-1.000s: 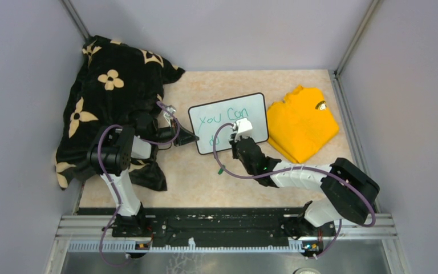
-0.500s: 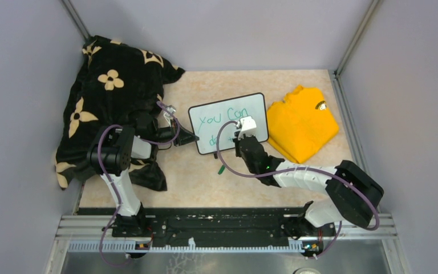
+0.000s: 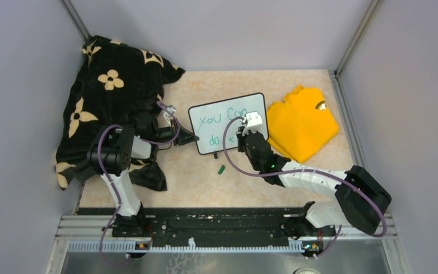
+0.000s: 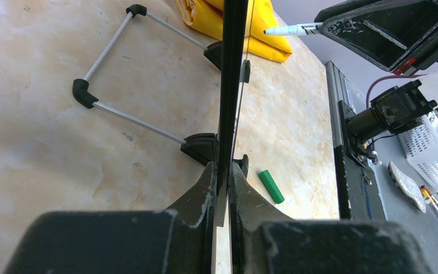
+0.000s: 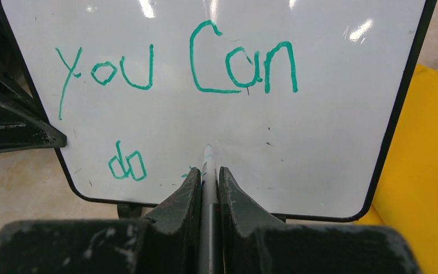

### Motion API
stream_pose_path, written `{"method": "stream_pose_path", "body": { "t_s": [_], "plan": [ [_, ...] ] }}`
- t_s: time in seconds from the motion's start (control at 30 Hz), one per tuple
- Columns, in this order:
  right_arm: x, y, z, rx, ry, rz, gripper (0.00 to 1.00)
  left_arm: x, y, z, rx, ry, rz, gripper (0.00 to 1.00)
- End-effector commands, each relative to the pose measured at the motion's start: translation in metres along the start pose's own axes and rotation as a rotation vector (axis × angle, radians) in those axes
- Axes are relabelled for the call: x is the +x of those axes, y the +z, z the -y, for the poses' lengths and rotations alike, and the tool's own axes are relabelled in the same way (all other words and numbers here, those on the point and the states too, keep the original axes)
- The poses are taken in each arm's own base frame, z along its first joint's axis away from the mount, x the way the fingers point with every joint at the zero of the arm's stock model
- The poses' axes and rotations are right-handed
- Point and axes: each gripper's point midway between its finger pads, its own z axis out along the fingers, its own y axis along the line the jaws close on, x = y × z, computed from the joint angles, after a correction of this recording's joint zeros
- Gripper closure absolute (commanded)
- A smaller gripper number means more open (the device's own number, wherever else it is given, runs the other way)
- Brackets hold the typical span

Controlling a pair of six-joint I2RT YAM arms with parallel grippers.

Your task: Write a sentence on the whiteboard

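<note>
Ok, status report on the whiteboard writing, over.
Left fingers shut on whiteboard edge. Right fingers shut on marker, tip near board. Reads "you Can do", next word started. Green cap on table, out of the way.

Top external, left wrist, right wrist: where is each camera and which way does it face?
Top external: high behind the robot, looking down at the table; left arm and right arm show.
Left wrist: looks along the left gripper, edge-on at the whiteboard it clamps.
Right wrist: faces the whiteboard's written side, over the right gripper holding the marker.
Shared: both wrist views show marker and yellow shirt.
</note>
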Motion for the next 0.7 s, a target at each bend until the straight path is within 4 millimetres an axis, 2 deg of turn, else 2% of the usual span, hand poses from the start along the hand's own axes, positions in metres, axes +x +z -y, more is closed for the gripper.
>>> {"method": "stream_pose_path", "body": {
  "t_s": [0.0, 0.33, 0.67],
  "plan": [
    [-0.034, 0.008, -0.01, -0.032, 0.044, 0.081, 1.0, 0.02, 0.005, -0.003, -0.019, -0.07, -0.042, 1.0],
    [-0.029, 0.015, -0.013, -0.038, 0.039, 0.068, 1.0, 0.021, 0.005, -0.003, -0.019, -0.074, -0.044, 1.0],
    [-0.007, 0.019, -0.003, 0.001, 0.021, 0.013, 1.0, 0.02, 0.005, -0.003, -0.02, -0.074, -0.044, 1.0]
  ]
}}
